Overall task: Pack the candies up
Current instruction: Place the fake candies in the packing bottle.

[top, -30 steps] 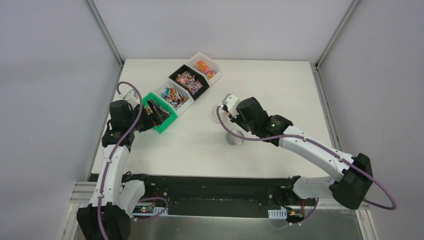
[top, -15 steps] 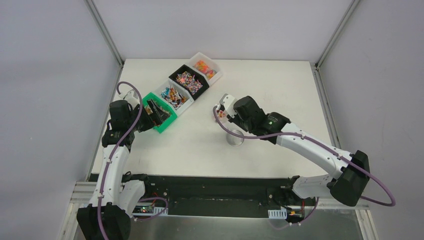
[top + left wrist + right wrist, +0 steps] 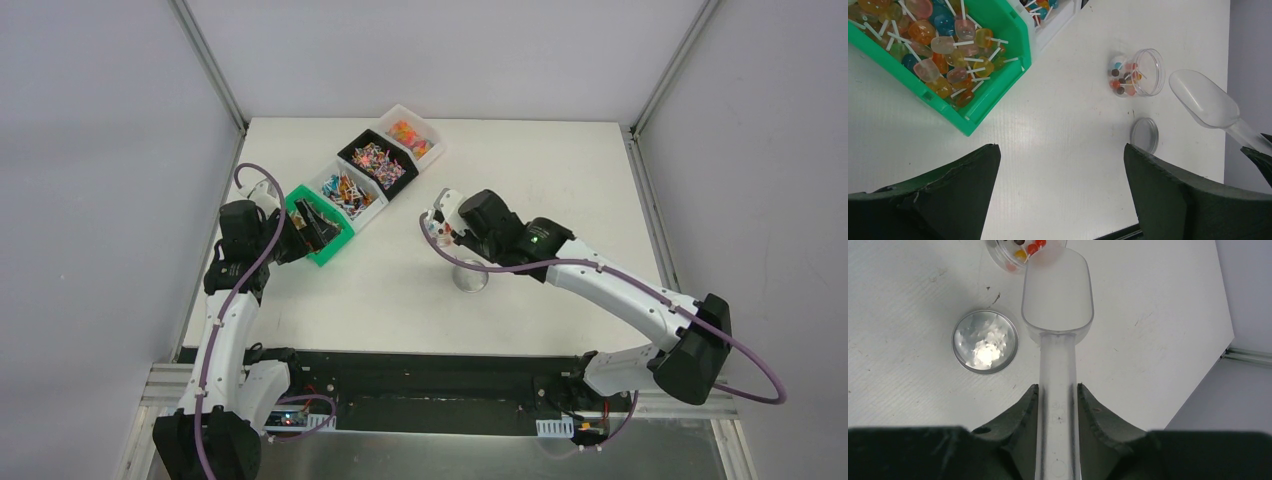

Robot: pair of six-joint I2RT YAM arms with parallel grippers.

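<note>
The white table (image 3: 560,180) carries a slanting row of four small bins running from its left edge toward the far edge. The bright green rectangular plastic bin (image 3: 1015,27) sits nearest the left edge, heaped with stick sweets in mixed colours. The left gripper (image 3: 1062,155) hangs just beside that bin, its jaws spread wide and holding nothing.

The right gripper (image 3: 1058,390) is clamped narrowly on the handle of a clear plastic scoop (image 3: 1058,295). The scoop's bowl looks empty and its tip reaches over the rim of a small clear round jar (image 3: 1138,72) standing open near the middle of the table. A round clear lid (image 3: 985,341) lies flat just beside the jar, toward the near edge.

The candies (image 3: 1120,80) already packed are brown, orange, red and blue sweets filling much of the jar. Many more fill the bins.

The main risk is the scoop tip catching the jar's rim. The jar looks light, so a nudge could tip or slide it and scatter the sweets. The scoop is gripped only by its slim handle, so it could also twist between the jaws.
</note>
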